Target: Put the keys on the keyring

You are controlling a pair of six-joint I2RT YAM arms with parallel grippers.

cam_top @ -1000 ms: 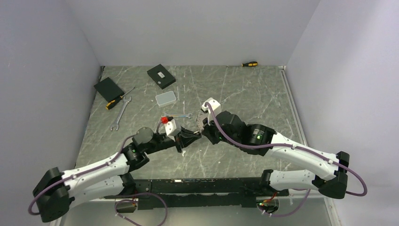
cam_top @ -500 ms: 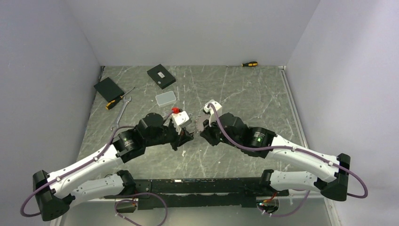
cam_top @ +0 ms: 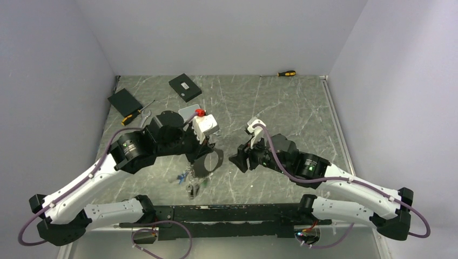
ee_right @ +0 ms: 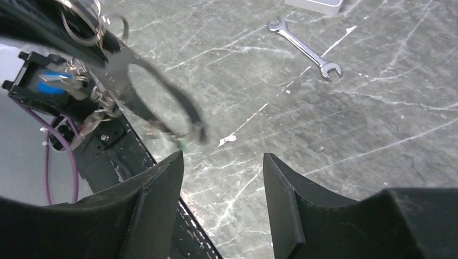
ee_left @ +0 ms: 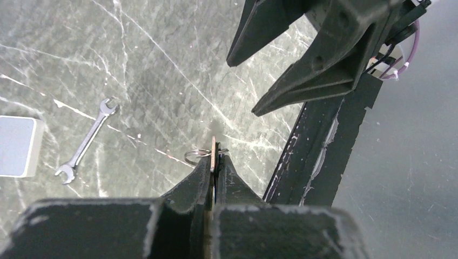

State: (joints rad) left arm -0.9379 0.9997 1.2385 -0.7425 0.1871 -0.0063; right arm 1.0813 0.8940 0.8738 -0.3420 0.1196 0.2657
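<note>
My left gripper [cam_top: 204, 156] is raised over the middle of the table, shut on the top of the keyring [cam_top: 211, 162], a dark loop that dangles below it. Several small keys [cam_top: 189, 181] with blue and green tags hang from the loop's lower end. In the left wrist view the shut jaws [ee_left: 215, 159] pinch a thin flat edge with a small silver ring [ee_left: 197, 156] beside it. My right gripper [cam_top: 238, 161] stands open a short way to the right, nothing between its fingers. In the right wrist view [ee_right: 222, 164] the blurred keyring [ee_right: 162, 94] swings at the upper left.
A silver wrench [ee_left: 86, 141] [ee_right: 305, 48] lies on the table beside a grey box [ee_left: 15, 147]. Two black boxes [cam_top: 184, 87] [cam_top: 124, 101] and a yellow-handled screwdriver [cam_top: 135, 115] sit at the back left, another screwdriver [cam_top: 286, 73] by the back wall. The black base rail [cam_top: 232, 211] runs along the near edge.
My right gripper has opened. The left arm has risen and swung back to the left, carrying the keyring, which now hangs free with its keys.
</note>
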